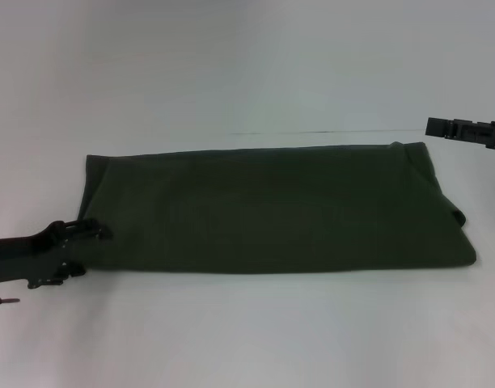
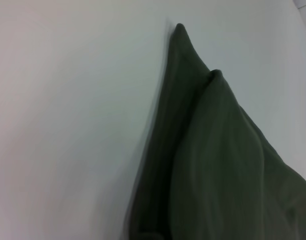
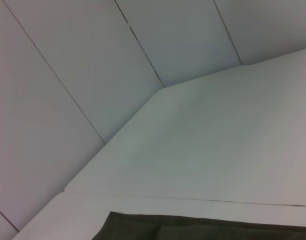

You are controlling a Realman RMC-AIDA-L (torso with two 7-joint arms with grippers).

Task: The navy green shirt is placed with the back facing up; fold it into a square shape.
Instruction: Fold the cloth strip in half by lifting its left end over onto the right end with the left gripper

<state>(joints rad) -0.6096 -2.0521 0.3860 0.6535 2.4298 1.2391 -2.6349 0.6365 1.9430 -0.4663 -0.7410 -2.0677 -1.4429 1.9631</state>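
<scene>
The navy green shirt (image 1: 272,206) lies flat on the white table, folded into a long band running left to right, plain side up. My left gripper (image 1: 76,255) sits at the band's near-left corner with its fingers spread, one fingertip (image 1: 98,230) touching the cloth edge. The left wrist view shows layered shirt (image 2: 218,165) corners close up, with no fingers in view. My right gripper (image 1: 466,129) hovers off the far-right corner, apart from the cloth. The right wrist view catches only a strip of the shirt (image 3: 193,230) edge.
The white table (image 1: 247,331) extends in front of and behind the shirt. A seam (image 1: 312,132) runs across the table just behind the cloth. Pale wall panels (image 3: 93,60) stand beyond the table.
</scene>
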